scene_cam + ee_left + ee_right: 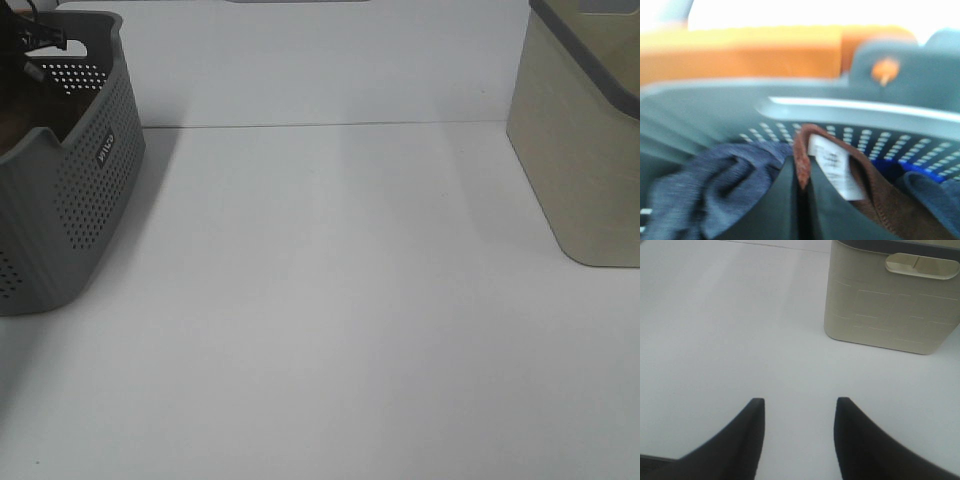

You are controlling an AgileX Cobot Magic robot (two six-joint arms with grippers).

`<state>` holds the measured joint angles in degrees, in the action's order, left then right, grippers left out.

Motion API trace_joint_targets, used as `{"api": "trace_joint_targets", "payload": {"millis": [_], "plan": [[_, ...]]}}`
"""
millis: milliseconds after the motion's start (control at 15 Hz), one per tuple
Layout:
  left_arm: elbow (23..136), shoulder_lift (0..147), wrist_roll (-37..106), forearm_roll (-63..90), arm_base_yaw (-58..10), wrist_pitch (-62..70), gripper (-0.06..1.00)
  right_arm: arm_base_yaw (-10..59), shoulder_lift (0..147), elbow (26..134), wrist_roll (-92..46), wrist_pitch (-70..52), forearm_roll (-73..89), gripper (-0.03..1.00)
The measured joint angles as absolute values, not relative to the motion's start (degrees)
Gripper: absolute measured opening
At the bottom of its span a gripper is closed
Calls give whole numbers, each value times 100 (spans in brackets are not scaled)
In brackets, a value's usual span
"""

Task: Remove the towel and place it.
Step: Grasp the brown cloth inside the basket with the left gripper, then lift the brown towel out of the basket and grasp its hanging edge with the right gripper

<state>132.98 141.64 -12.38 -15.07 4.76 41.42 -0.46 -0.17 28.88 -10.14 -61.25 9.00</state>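
A brown towel point(875, 195) with a white label point(832, 167) lies in the grey perforated basket point(90, 190). In the left wrist view my left gripper point(802, 172) is shut on the towel's edge beside the label, inside the basket point(850, 112). In the exterior high view only dark parts of the left arm point(40, 45) show over the basket, with a dark brown patch point(18, 122) below them. My right gripper point(799, 407) is open and empty above the white table point(715, 330); it does not show in the exterior high view.
A beige bin with a grey rim point(585, 140) stands at the right of the table and ahead of the right gripper point(890, 300). A dark blue-grey cloth point(725, 185) and something bright blue point(890, 167) also lie in the basket.
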Motion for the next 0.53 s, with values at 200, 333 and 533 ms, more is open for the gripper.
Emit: {"api": "trace_joint_targets", "payload": {"millis": [200, 333, 533], "plan": [[13298, 13613, -1094, -1507, 413, 4234, 0, -46, -17, 2888, -1014, -6125, 900, 43], [13298, 13235, -1026, -1461, 298, 4389, 0, -46, -17, 2888, -1014, -6125, 900, 43], [13298, 12582, -699, -1346, -52, 4532, 0, -46, -17, 2888, -1014, -6125, 900, 43]]}}
